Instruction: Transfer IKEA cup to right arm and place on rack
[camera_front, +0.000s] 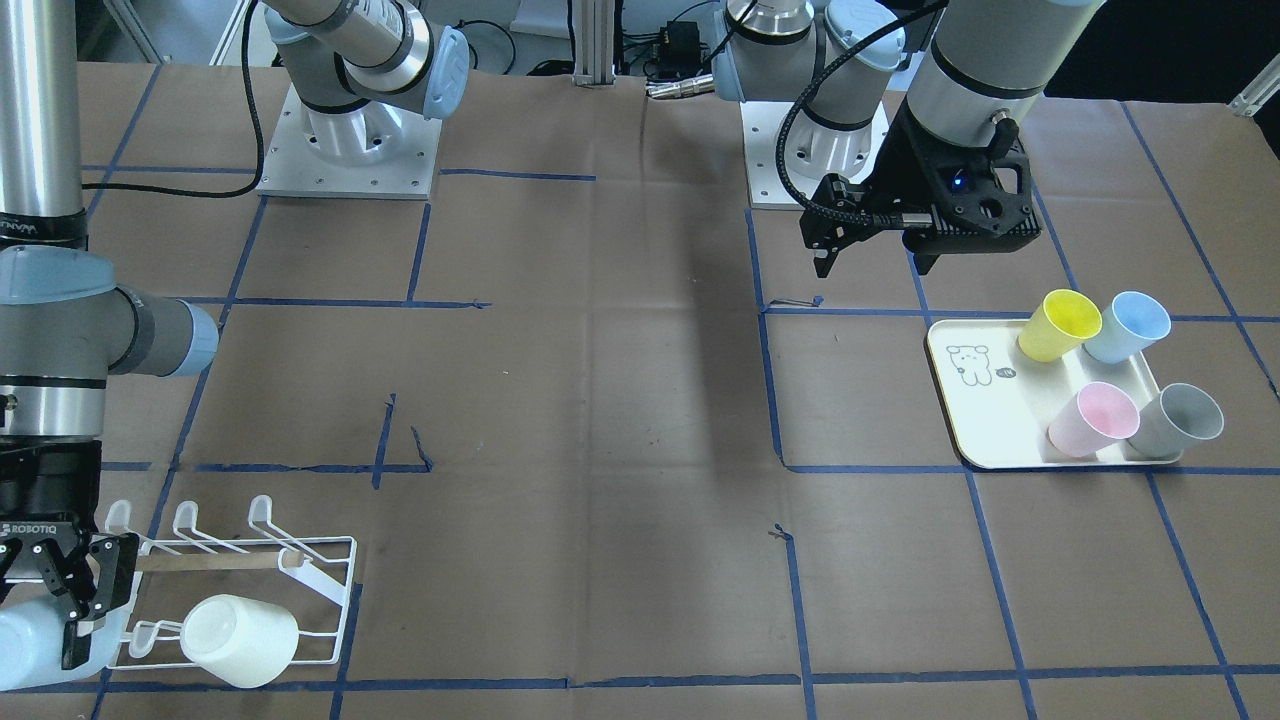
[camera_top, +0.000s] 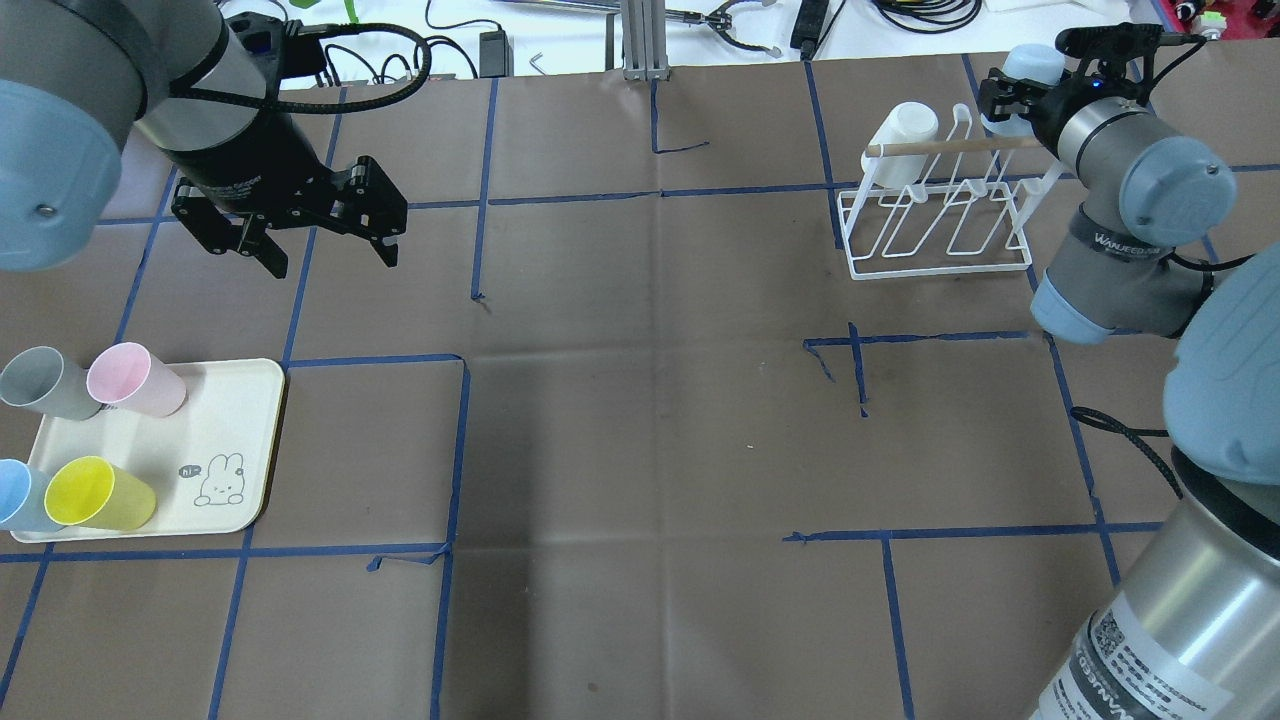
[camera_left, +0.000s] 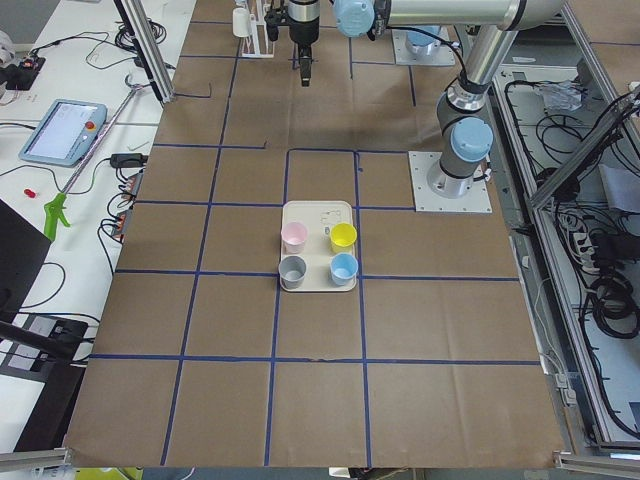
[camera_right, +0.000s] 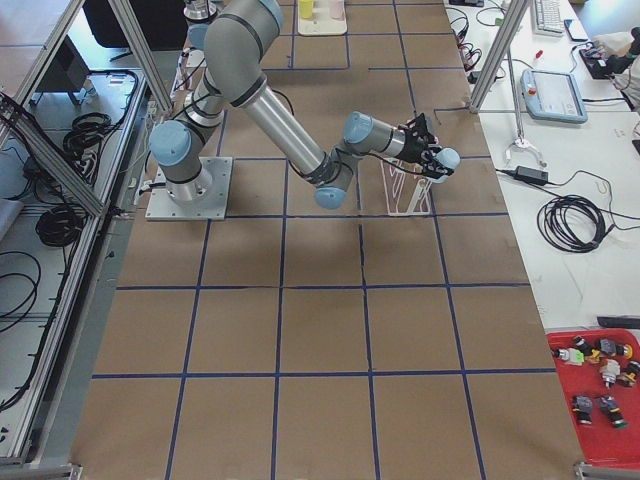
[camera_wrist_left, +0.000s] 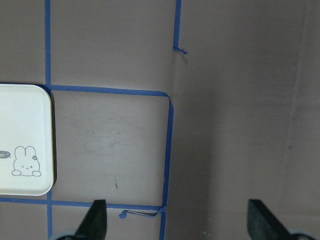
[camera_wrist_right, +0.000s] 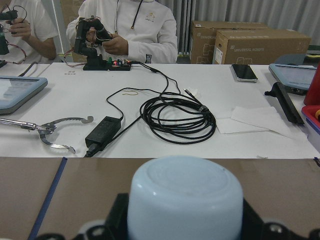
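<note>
My right gripper (camera_top: 1018, 95) is shut on a pale blue cup (camera_top: 1030, 62), held upside down at the far end of the white wire rack (camera_top: 940, 225). In the front-facing view the gripper (camera_front: 70, 595) and cup (camera_front: 35, 645) are at the rack's (camera_front: 320, 565) left end, beside the end prongs. The right wrist view shows the cup's base (camera_wrist_right: 186, 195) between the fingers. A white cup (camera_top: 900, 128) hangs upturned on a corner prong and also shows in the front-facing view (camera_front: 240, 640). My left gripper (camera_top: 332, 258) is open and empty, hovering above the table beyond the tray; its fingers (camera_wrist_left: 95, 220) are spread wide.
A cream tray (camera_top: 230, 400) with a rabbit drawing holds a yellow cup (camera_top: 100, 493), a blue cup (camera_top: 15, 495), a pink cup (camera_top: 135, 380) and a grey cup (camera_top: 45, 383). Beyond the table's far edge are cables (camera_wrist_right: 177, 115) and seated people.
</note>
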